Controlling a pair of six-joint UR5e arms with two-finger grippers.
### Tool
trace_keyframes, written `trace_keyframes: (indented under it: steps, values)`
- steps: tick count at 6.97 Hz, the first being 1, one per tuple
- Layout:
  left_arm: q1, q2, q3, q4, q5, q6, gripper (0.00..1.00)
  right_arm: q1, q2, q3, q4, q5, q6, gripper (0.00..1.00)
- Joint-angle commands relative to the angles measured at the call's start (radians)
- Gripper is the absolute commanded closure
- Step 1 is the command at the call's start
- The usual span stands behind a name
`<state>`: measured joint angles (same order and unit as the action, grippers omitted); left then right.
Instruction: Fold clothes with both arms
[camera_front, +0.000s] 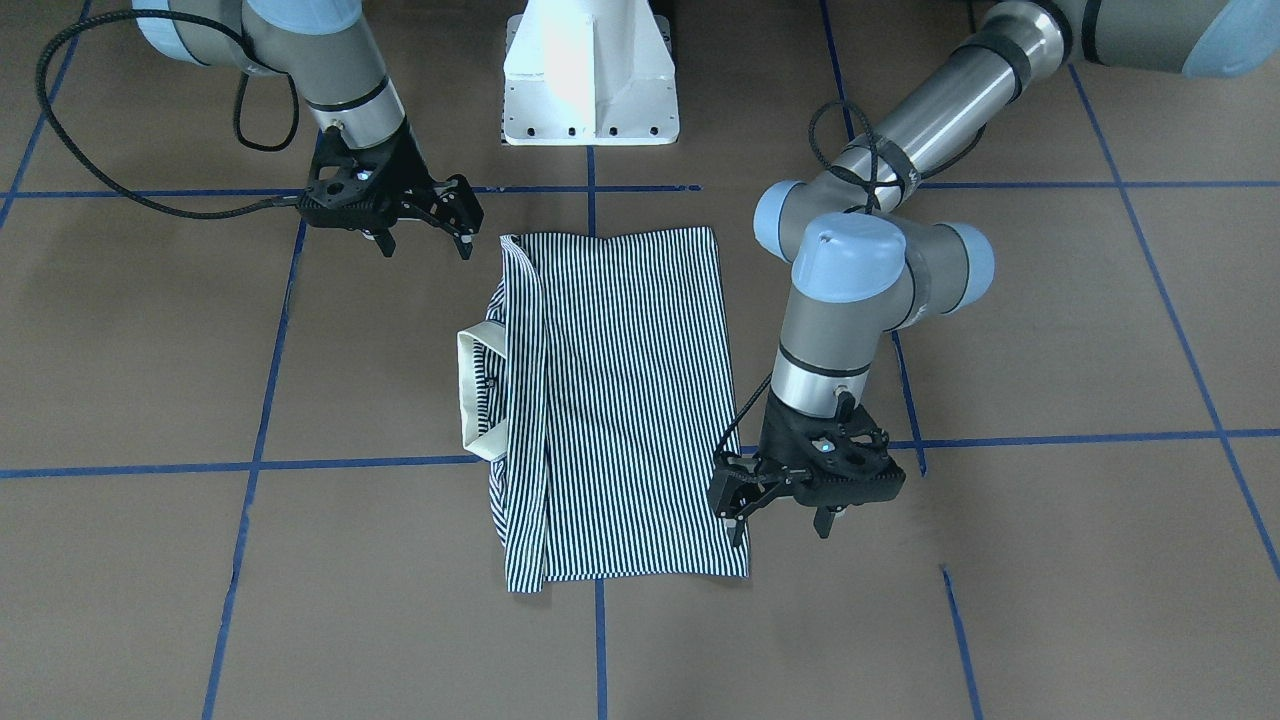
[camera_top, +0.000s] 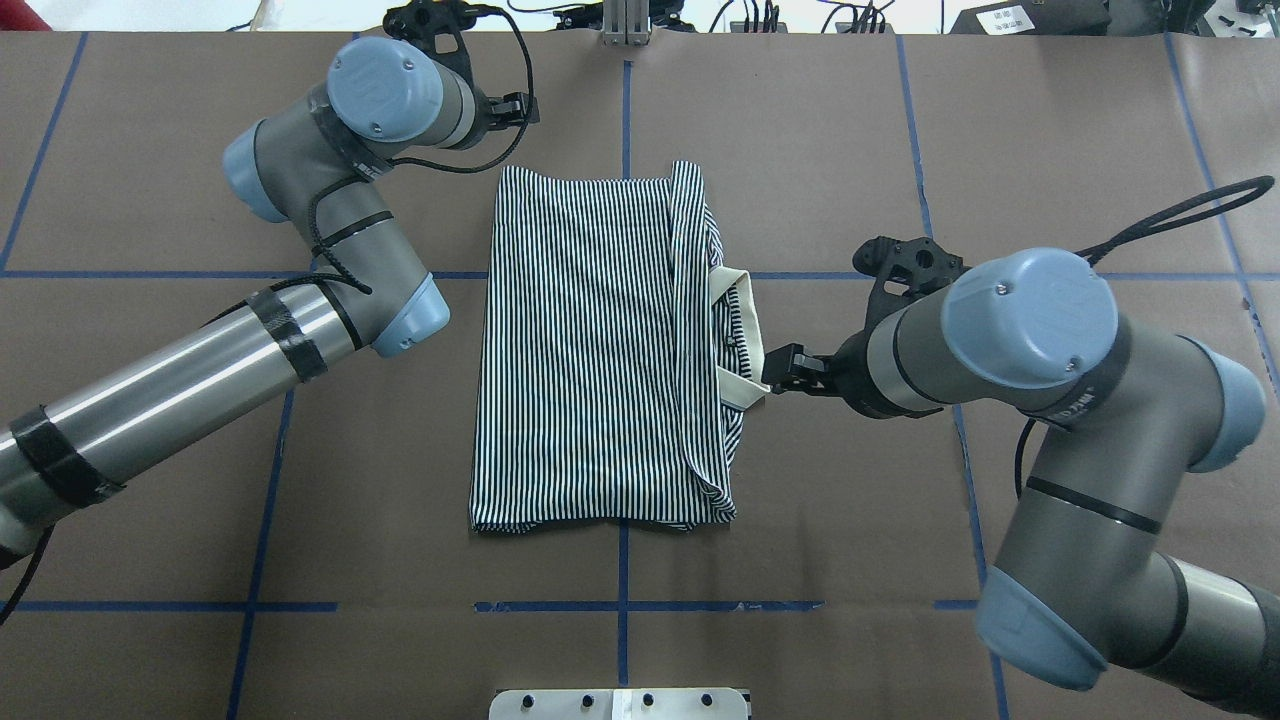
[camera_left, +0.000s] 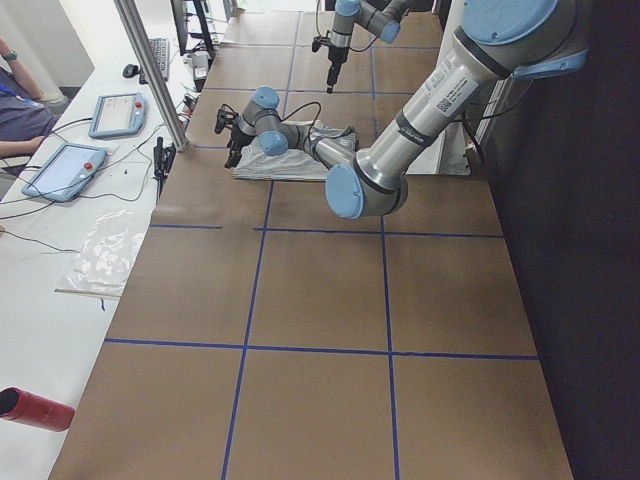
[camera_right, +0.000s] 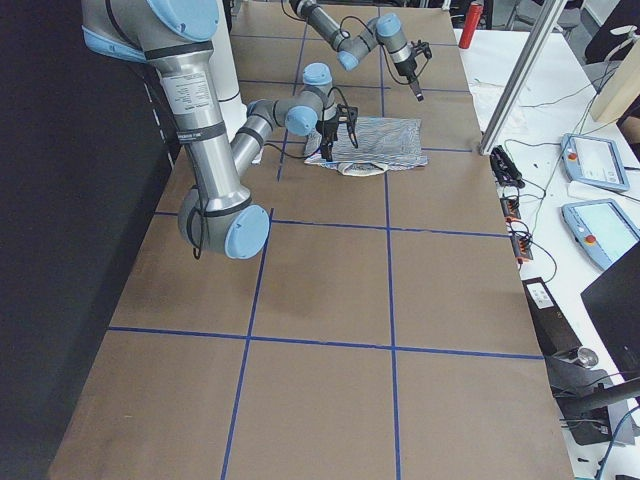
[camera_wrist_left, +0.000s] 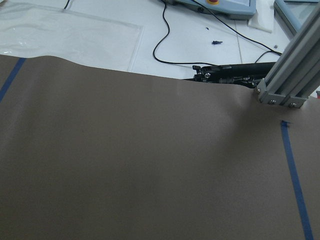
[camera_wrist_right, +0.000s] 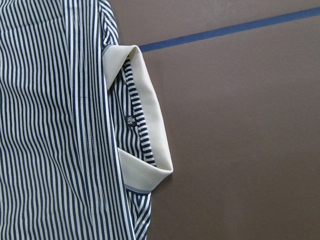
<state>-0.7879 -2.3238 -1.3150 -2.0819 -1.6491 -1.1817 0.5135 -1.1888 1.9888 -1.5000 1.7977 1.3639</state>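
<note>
Surroundings: brown paper-covered table (camera_front: 1050, 330) marked into squares by blue tape lines (camera_front: 260, 465). White metal pedestal (camera_front: 590, 80) stands beyond the shirt's robot-side edge, apart from it. Past the shirt's opposite edge, at the table's rim, are an aluminium post (camera_wrist_left: 292, 75) and a white bench carrying black cables (camera_wrist_left: 165, 35), a clear plastic sheet (camera_wrist_left: 65, 35) and two handheld consoles (camera_left: 65, 170). Nothing lies on the shirt or between it and either pincer.

Subject: polo shirt (camera_front: 620, 400), soft cloth with thin navy-and-white stripes, lies flat and folded into a long rectangle. The sleeves cannot be seen. Its cream collar (camera_wrist_right: 150, 115) sticks out as a stiff loop from the shirt's long edge on the robot's right. A small dark label (camera_wrist_right: 130, 120) sits inside it.

Right pincer (camera_front: 425, 240): black, fingers spread, gripping nothing. It hangs by the shirt's collar-side, robot-side corner, clear of the cloth. Its wrist view looks down on the collar.

Left pincer (camera_front: 780, 520): black, fingers spread, gripping nothing. It hangs just beside the shirt's corner diagonally opposite. It does not touch the hem. Its wrist view shows bare table and the white bench past its edge.
</note>
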Motion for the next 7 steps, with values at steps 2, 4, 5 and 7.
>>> trace_keyframes:
  steps: [2,4,5,7]
  values:
    - [0.003,0.080,-0.290,0.230,-0.073,0.002,0.00,-0.081,0.157,-0.175,-0.058,-0.058,-0.167,0.00]
    - [0.003,0.087,-0.296,0.230,-0.092,0.002,0.00,-0.130,0.178,-0.220,-0.062,-0.084,-0.196,0.01]
    - [0.003,0.101,-0.299,0.229,-0.094,0.002,0.00,-0.163,0.182,-0.231,-0.069,-0.104,-0.198,0.04]
    - [0.003,0.103,-0.297,0.227,-0.094,0.001,0.00,-0.179,0.178,-0.261,-0.072,-0.113,-0.213,0.04]
